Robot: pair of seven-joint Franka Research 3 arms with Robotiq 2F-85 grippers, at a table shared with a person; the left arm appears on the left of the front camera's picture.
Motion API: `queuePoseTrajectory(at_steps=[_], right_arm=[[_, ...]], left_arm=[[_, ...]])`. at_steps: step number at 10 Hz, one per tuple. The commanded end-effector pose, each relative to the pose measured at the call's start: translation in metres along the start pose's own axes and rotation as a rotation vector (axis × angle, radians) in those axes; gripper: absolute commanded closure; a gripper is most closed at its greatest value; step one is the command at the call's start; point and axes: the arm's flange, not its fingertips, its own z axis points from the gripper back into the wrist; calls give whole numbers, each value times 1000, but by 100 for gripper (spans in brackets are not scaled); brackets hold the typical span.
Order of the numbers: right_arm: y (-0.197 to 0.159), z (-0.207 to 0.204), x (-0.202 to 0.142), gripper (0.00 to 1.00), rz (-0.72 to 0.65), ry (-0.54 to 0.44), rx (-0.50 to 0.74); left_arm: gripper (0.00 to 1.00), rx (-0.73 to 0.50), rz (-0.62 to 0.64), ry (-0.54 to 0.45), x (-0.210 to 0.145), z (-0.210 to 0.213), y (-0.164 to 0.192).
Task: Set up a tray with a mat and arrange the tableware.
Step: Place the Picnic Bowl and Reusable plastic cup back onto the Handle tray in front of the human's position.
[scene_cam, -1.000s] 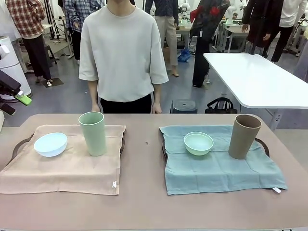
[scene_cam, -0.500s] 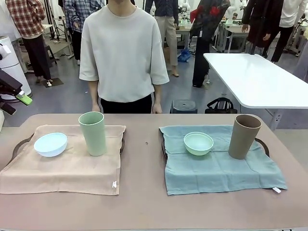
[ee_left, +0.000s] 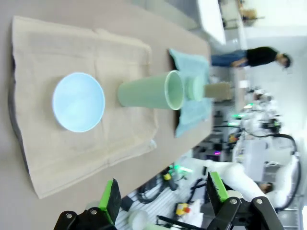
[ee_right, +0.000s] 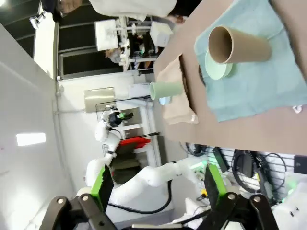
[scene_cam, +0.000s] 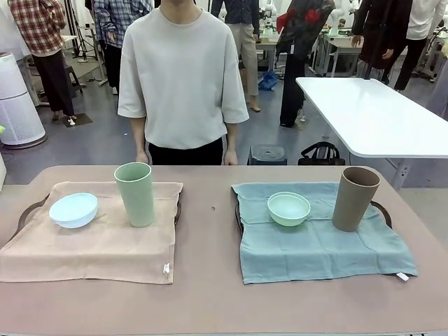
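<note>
While I look across the table (scene_cam: 210, 294), I see a tan mat (scene_cam: 91, 241) on my left with a pale blue bowl (scene_cam: 73, 210) and a tall pale green cup (scene_cam: 135, 194) standing on it. On my right a blue-green mat (scene_cam: 318, 241) holds a mint green bowl (scene_cam: 288, 208) and a tall brown cup (scene_cam: 355, 199); dark tray edges (scene_cam: 28, 207) peek out, and a person (scene_cam: 182, 77) stands behind. Up in the air, my left gripper (ee_left: 163, 199) and my right gripper (ee_right: 156, 189) both have their fingers spread wide, holding nothing.
</note>
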Motion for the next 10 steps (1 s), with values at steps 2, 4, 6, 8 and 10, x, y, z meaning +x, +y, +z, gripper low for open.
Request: queuePoseTrajectory(at_steps=[2,4,6,8,10], right_arm=[[-13,6,0,0,-2,70,77],[-26,3,-1,0,-18,67,72],[-20,8,0,0,-28,62,65],[-20,8,0,0,-28,62,65],[-20,8,0,0,-28,62,65]], left_arm=[[4,-208,26,-46,-3,46,27],[4,-253,19,-55,-7,51,35],[4,-195,43,-55,-15,48,28],[4,-195,43,-55,-15,48,28],[4,-195,43,-55,-15,48,28]])
